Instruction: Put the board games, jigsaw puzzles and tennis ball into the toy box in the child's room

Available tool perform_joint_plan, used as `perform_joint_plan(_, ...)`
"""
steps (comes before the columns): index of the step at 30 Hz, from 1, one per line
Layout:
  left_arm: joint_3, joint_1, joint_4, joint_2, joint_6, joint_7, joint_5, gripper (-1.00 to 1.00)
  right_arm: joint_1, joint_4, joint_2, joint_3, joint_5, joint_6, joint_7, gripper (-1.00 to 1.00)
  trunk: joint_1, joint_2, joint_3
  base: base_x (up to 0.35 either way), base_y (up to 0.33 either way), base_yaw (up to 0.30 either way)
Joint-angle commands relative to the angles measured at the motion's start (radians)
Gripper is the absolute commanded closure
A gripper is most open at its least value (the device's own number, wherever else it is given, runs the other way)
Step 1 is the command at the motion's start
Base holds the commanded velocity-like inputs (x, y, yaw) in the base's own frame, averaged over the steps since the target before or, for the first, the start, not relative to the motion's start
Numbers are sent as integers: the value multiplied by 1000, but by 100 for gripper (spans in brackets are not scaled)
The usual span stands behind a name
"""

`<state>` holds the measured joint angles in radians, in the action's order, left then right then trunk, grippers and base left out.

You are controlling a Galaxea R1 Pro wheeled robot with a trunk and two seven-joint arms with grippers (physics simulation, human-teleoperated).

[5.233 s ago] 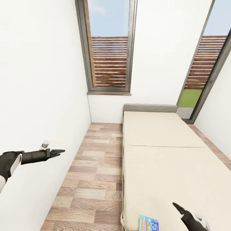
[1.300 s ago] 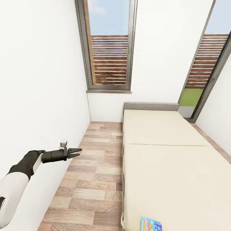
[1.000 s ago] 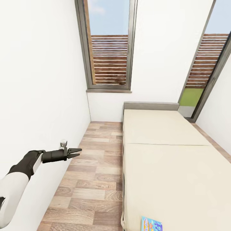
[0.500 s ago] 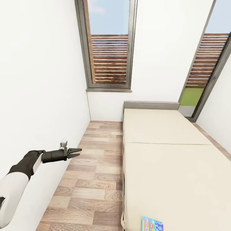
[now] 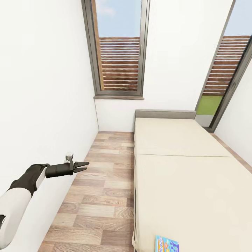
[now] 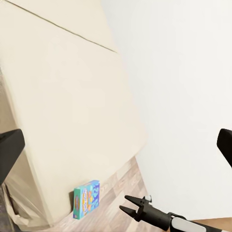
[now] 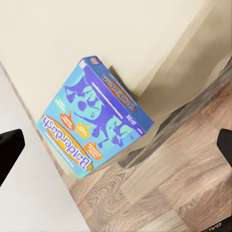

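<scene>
Teal board game (image 7: 94, 122) lies flat near the bed (image 5: 182, 182) corner | right tool (image 7: 116, 145) spread open above it, left tool (image 5: 83, 164) open, idle | centre over a box edge before you clench.

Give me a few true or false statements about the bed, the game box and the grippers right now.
1. A blue game box lies on the bed near its edge. True.
2. The left gripper holds the game box. False: it is open and empty, out over the floor.
3. A tennis ball sits on the bed. False: the game box is the one toy seen there.
4. The right gripper is open, near the game box. True.
5. The mattress is in two parts. True.
</scene>
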<state>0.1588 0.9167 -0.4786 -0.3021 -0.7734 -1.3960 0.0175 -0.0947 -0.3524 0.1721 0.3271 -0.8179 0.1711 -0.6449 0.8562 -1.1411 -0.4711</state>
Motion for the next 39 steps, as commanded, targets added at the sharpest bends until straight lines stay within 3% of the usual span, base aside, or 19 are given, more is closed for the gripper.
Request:
perform_joint_plan(1, 1, 1, 0, 0, -10, -3, 1, -100, -1, 0, 0, 4, -9, 9, -4, -100, 4, -8, -4, 0, 0, 0)
perform_joint_plan(37, 1, 1, 0, 0, -6, -3, 1, -100, -1, -4, 0, -3, 1, 20, -18, -100, 142, -260, -117, 0, 0, 0)
perform_joint_plan(39, 1, 1, 0, 0, -7, -3, 1, -100, -1, -4, -2, -3, 1, 20, -19, -100, 142, -260, -117, 0, 0, 0)
